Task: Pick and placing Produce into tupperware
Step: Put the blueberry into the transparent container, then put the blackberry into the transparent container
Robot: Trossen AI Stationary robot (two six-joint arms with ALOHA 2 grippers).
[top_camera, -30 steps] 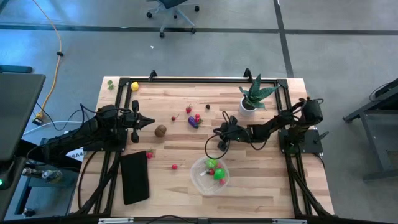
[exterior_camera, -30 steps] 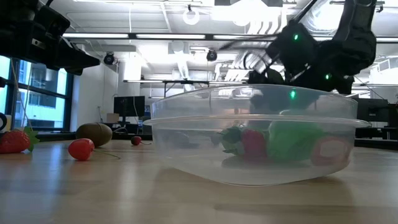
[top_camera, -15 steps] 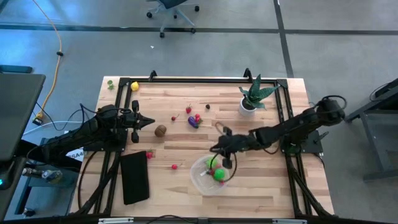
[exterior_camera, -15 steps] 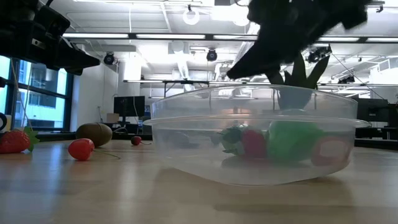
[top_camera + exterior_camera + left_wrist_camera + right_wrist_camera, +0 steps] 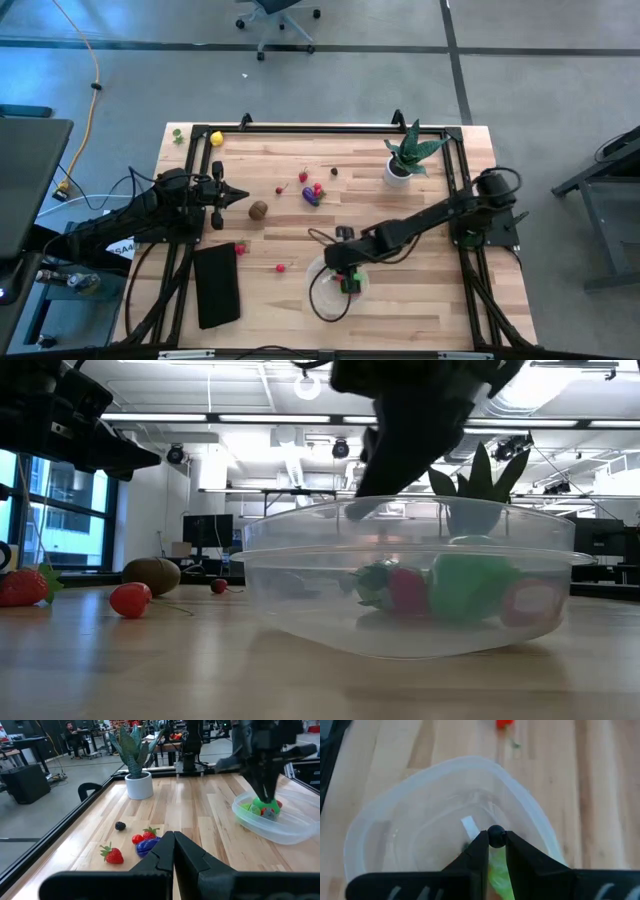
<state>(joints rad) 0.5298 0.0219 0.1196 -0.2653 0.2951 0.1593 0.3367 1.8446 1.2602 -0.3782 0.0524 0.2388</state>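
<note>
Overhead, right gripper (image 5: 495, 851) pinches a dark berry (image 5: 496, 836) above the tupperware (image 5: 380, 845).

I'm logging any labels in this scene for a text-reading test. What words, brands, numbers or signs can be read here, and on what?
None can be read.
White tag beside the left arm, high view: print shows, too small to read.
Tupperware, produce, plant pot, black rectangle: no text visible.
Room behind, low and left wrist views: no legible signs.
</note>
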